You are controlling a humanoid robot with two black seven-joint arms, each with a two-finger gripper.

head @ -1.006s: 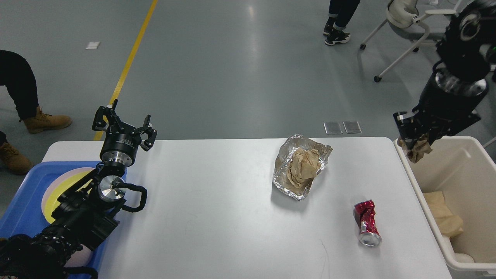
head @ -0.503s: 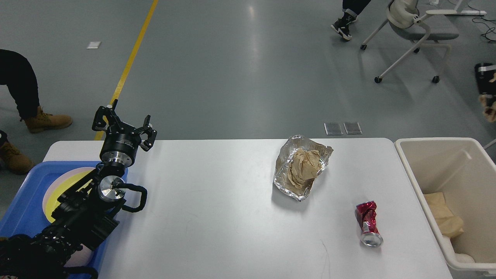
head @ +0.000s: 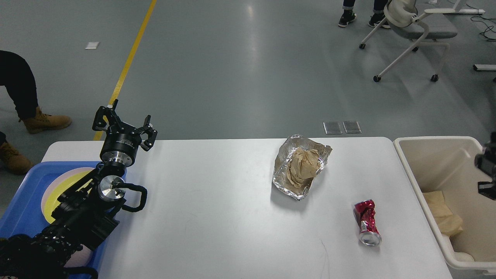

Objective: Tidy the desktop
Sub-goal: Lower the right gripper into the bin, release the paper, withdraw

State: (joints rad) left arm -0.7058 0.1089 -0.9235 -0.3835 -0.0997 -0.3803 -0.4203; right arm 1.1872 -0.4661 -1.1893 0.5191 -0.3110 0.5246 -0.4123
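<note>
- Nothing on the left has shifted: the left gripper (head: 124, 124) still hangs at nine o'clock above the far edge of the blue tray (head: 23, 209), its jaws spread wide with nothing between them
- Over at three o'clock the change is plain: a second ago the right arm stood high above the cream bin (head: 441, 170) with a scrap of brown paper pinched in its gripper, then swung out past the frame's edge; now only a dark, blurred piece of that arm (head: 487, 170) shows low over the bin's right side
- I cannot see whether the right gripper's jaws are open or closed, nor whether the scrap is still held
- My reading is that one piece of rubbish is off the top, though I cannot tell whether it is still being carried, is being dropped or has just been dropped, so the desktop (head: 217, 217) is partly tidied, not finished
- That desktop, white and wide, fills the middle from nine to three o'clock, between the tray and the bin
- Counted left to right: one blue tray with one pale plate (head: 68, 182) marked with a yellow disc; one crumpled foil wrapper (head: 285, 174) at four o'clock, holding one wad of brown paper (head: 304, 164); one crushed red can (head: 366, 226) at four o'clock, lying on its side well apart from the foil; one cream bin with tan paper (head: 443, 219) already inside
- Two pieces of rubbish, then, are left on the top
</note>
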